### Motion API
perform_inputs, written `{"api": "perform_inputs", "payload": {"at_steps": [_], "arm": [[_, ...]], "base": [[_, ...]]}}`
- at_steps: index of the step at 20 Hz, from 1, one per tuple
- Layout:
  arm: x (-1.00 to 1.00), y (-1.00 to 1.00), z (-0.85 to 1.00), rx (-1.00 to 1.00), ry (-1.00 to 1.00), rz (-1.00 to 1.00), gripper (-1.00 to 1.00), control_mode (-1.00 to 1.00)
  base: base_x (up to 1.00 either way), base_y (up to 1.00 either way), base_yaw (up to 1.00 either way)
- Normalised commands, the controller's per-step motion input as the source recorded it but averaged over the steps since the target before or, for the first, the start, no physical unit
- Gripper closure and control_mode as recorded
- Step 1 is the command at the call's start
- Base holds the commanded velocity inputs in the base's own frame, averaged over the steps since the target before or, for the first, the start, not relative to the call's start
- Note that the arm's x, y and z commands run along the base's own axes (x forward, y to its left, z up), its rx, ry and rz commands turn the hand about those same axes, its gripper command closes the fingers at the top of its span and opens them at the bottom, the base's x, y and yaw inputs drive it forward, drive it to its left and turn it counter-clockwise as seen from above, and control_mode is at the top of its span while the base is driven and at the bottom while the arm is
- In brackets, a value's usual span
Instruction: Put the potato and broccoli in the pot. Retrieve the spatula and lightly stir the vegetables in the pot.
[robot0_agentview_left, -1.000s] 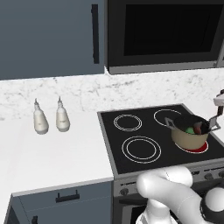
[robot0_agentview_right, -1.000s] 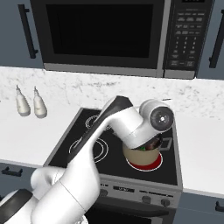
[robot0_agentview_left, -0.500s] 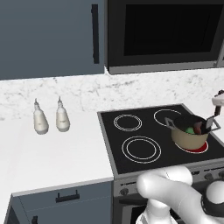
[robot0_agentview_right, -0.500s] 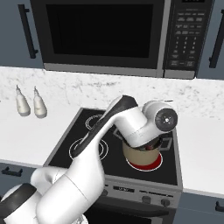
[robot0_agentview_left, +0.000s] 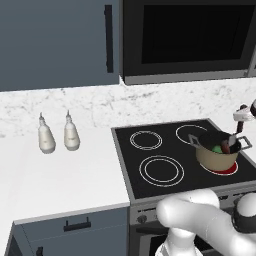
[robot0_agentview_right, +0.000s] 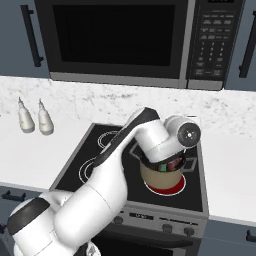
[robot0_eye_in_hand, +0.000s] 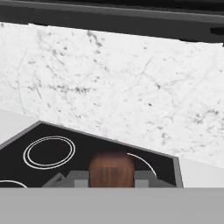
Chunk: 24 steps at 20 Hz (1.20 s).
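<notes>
The spatula (robot0_eye_in_hand: 111, 169) is clamped by its handle between the fingers of the gripper (robot0_eye_in_hand: 111, 180); its blade is lowered beneath the hand into the pot (robot0_agentview_left: 218, 155), positioned for stirring the broccoli (robot0_agentview_left: 216, 148) and potato (robot0_agentview_left: 225, 147).

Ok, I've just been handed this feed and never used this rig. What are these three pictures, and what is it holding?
It is one white robot arm on a driving base, in a rendered kitchen. Two pictures come from cameras on the base, behind the arm to its left and right, looking down over the stove. The third comes from a camera on the hand, looking along the gripper.

In the hand view, the brown block between the two grey finger tips is the spatula handle, so the gripper is closed on it.

The tan pot stands on the front right burner, which glows red. Inside are the green broccoli and something reddish-brown beside it, probably the potato. Two white bottles stand on the counter left of the stove.
</notes>
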Motion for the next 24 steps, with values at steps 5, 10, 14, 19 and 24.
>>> {"api": "perform_inputs", "payload": {"at_steps": [5, 10, 14, 19, 24], "arm": [[0.20, -0.18, -0.42, 0.07, 0.05, 0.00, 1.00, -1.00], [0.15, -0.05, -0.35, 0.14, 0.04, 0.01, 1.00, -1.00], [0.41, 0.00, -0.32, 0.07, -0.01, 0.02, 1.00, -1.00], [0.38, 0.00, -0.26, 0.00, -0.07, 0.02, 1.00, -1.00], [-0.02, -0.28, 0.02, 0.00, -0.17, 0.01, 1.00, -1.00]], "base": [[0.00, 0.00, 0.00], [0.00, 0.00, 0.00], [0.00, 0.00, 0.00], [0.00, 0.00, 0.00], [0.00, 0.00, 0.00]]}}
